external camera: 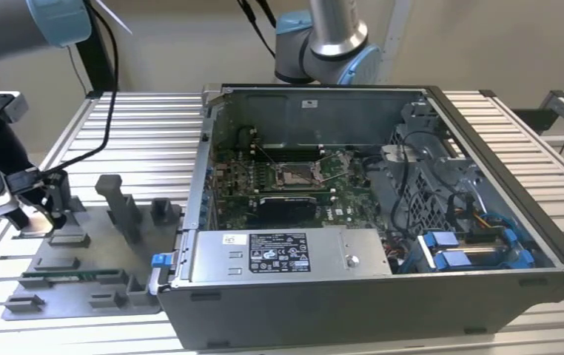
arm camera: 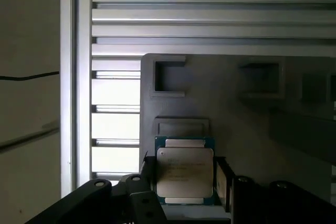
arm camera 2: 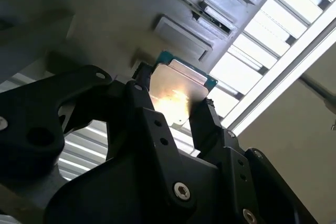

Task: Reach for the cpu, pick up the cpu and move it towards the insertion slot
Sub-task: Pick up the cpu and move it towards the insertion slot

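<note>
Jaws of the black two-finger gripper (arm camera 2: pixel 173 98) clamp the small flat silvery square cpu (arm camera: pixel 185 174); we see it over the grey plastic tray (external camera: pixel 104 259), well apart from the silver-framed insertion slot (external camera: pixel 295 174)

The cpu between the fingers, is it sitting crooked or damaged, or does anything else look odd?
Nothing stands out. In both wrist views the cpu sits straight between the fingers, its edges parallel to the grey tray behind it, with no visible chip or crack.
</note>
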Controlling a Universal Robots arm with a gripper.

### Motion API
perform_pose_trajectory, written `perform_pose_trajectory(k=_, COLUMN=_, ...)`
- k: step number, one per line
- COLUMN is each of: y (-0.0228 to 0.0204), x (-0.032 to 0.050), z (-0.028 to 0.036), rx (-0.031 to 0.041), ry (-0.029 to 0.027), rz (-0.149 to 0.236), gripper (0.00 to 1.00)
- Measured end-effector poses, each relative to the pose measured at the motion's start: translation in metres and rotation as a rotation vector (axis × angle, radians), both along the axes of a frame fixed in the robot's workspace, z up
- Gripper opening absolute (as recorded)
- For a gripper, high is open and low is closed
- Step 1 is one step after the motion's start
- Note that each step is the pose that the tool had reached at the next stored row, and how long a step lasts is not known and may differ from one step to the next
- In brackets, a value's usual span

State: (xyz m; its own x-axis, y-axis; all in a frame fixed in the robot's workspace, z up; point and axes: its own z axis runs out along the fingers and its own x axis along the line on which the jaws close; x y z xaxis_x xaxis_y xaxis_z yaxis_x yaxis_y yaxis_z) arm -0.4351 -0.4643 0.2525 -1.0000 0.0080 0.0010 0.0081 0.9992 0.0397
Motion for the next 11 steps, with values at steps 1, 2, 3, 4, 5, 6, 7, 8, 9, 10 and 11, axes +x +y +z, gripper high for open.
perform_pose_trajectory(k=1, y=0.0, x=0.0, z=0.0014, rx=0.0001, ry=-0.0001, rz=0.0, gripper=0.0)
perform_pose_trajectory(k=2, y=0.0, x=0.0, z=0.0025, rx=0.0001, ry=-0.0002, rz=0.0, gripper=0.0)
perform_pose_trajectory(k=3, y=0.0, x=0.0001, z=0.0039, rx=0.0001, ry=-0.0001, rz=0.0, gripper=0.0)
perform_pose_trajectory(k=4, y=-0.0001, x=0.0001, z=0.0054, rx=0.0001, ry=-0.0001, rz=0.0, gripper=0.0)
perform_pose_trajectory(k=5, y=0.0, x=0.0001, z=0.0068, rx=0.0001, ry=-0.0001, rz=0.0, gripper=0.0)
perform_pose_trajectory(k=6, y=0.0, x=0.0001, z=0.0084, rx=0.0001, ry=-0.0002, rz=0.0, gripper=0.0)
perform_pose_trajectory(k=7, y=0.0, x=0.0001, z=0.0098, rx=0.0001, ry=-0.0002, rz=0.0, gripper=0.0)
perform_pose_trajectory(k=8, y=0.0, x=0.0001, z=0.0114, rx=0.0001, ry=-0.0001, rz=0.0, gripper=0.0)
perform_pose_trajectory(k=9, y=0.0, x=0.0001, z=0.013, rx=0.0001, ry=-0.0001, rz=0.0, gripper=0.0)
perform_pose_trajectory(k=10, y=0.0, x=0.0, z=0.0146, rx=0.0001, ry=-0.0002, rz=0.0, gripper=0.0)
perform_pose_trajectory(k=11, y=0.0001, x=-0.0001, z=0.0162, rx=0.0002, ry=-0.0002, rz=0.0, gripper=0.0)
